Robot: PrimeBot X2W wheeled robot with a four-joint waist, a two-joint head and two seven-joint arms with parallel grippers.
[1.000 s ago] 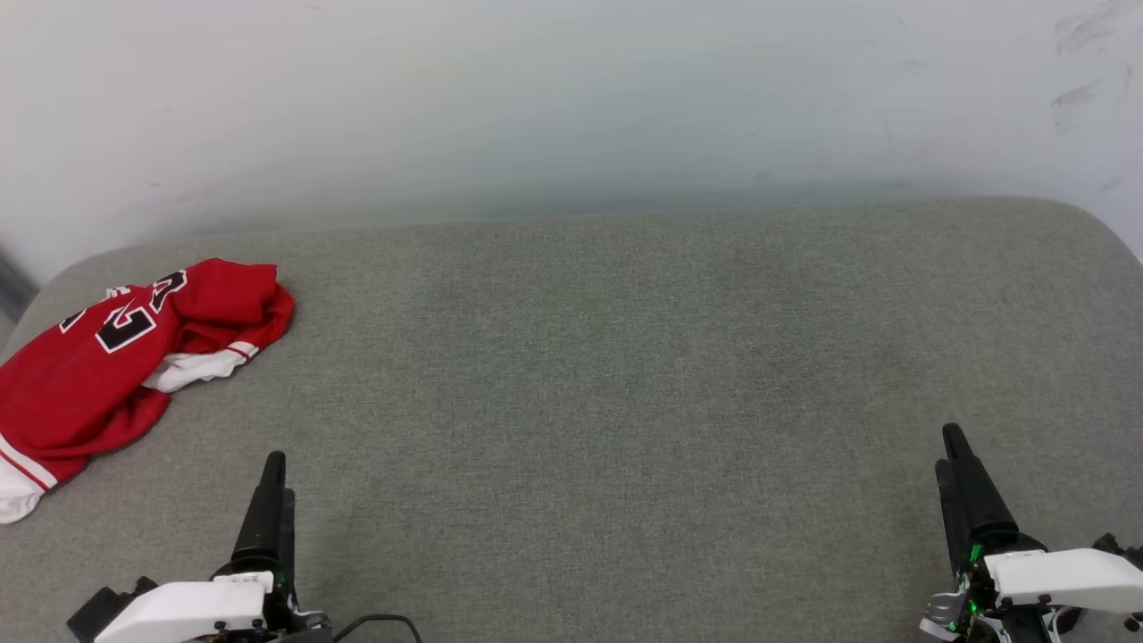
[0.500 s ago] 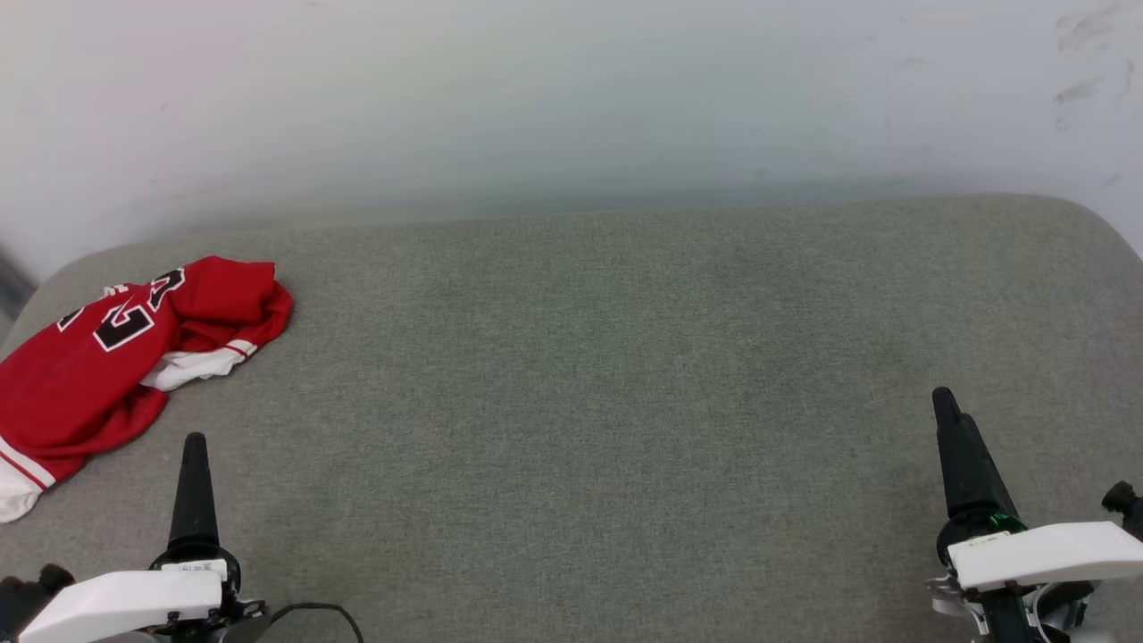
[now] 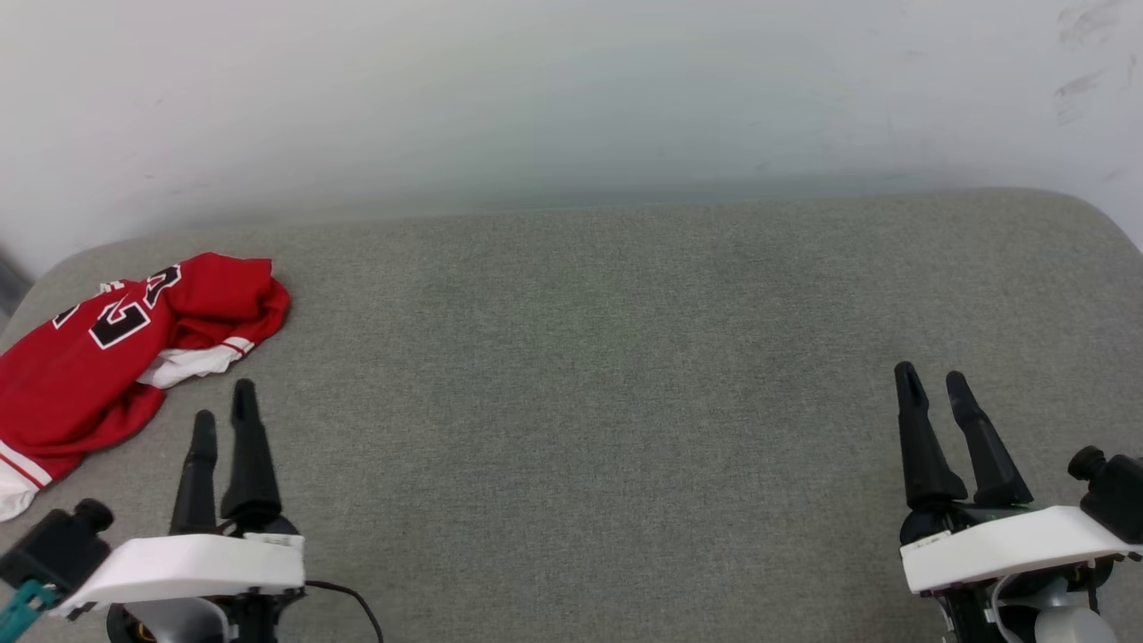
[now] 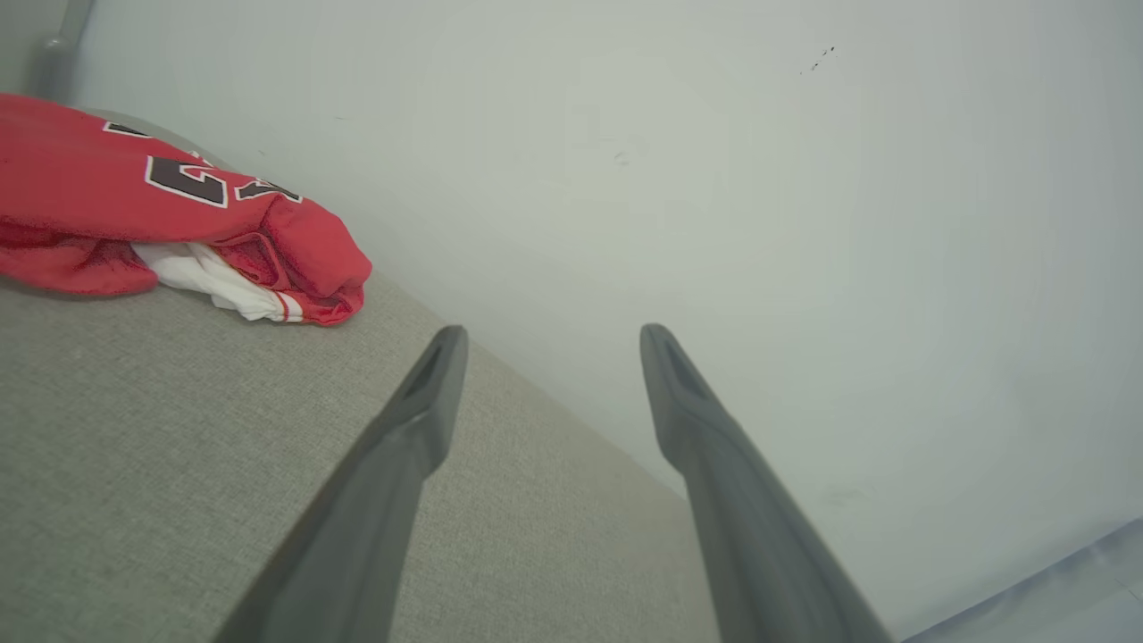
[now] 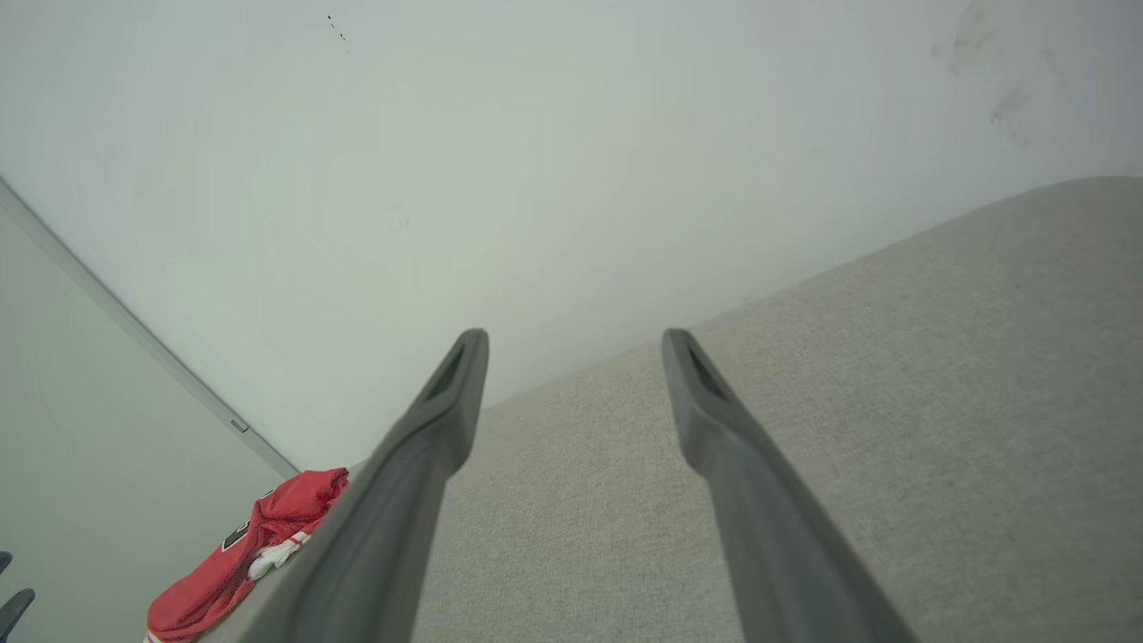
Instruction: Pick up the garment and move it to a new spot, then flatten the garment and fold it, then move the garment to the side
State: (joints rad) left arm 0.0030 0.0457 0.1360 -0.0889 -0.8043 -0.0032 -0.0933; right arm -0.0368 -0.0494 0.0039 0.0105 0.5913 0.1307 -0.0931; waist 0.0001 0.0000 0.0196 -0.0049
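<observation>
The garment [image 3: 107,357] is a crumpled red jersey with black white-outlined print and a white sleeve, lying at the far left edge of the grey cushioned surface [image 3: 607,384]. It also shows as the garment [image 4: 170,214] at the upper left of the left wrist view and as a small red heap, the garment [image 5: 246,554], at the lower left of the right wrist view. My left gripper [image 3: 223,402] hovers open just right of and below the jersey, apart from it, holding nothing. My right gripper [image 3: 931,382] stands open at the lower right, far from the cloth.
A pale wall [image 3: 571,107] runs behind the surface's rounded far edge. The broad middle of the grey surface lies between my two grippers. A black cable [image 3: 348,600] trails from the left wrist.
Both arms have risen and rolled so that each gripper's two fingers show spread. The left gripper's tips have come closer to the jersey. The jersey itself has not moved.
</observation>
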